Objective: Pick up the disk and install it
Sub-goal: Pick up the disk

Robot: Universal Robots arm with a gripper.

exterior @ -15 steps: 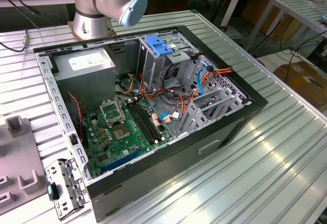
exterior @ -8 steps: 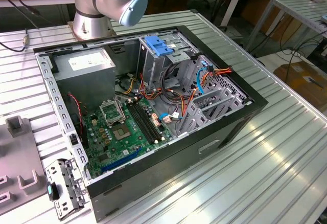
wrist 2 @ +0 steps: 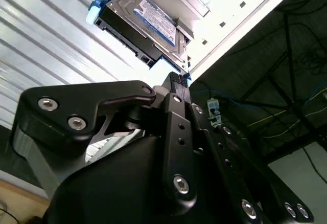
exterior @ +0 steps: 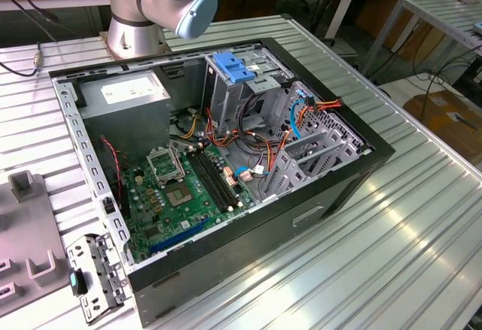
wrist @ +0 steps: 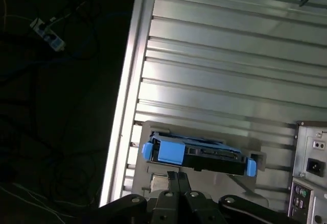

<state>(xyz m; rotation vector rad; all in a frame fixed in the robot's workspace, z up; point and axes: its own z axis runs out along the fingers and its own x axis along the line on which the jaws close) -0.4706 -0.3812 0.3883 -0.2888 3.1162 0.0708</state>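
Location of disk [wrist: 204, 155]: on its edge in a grey holder plate [wrist: 153, 129] at the edge of the ribbed metal worktop [wrist: 230, 55], with blue rails along its sides, as seen in both wrist views. The rear panel of the computer case [wrist: 311, 168] stands near the plate. The gripper [wrist: 177, 174] sits higher than the disk and does not touch it. Its fingers [wrist: 172, 180] are pressed together and grip nothing. In the second wrist view the label face of the disk [wrist 2: 153, 19] is turned sideways, beyond the gripper [wrist 2: 176, 78]. In the exterior view the case [exterior: 226, 270] lies open on the worktop [exterior: 422, 217], its metal cage with a blue latch [exterior: 233, 70] at the far side.
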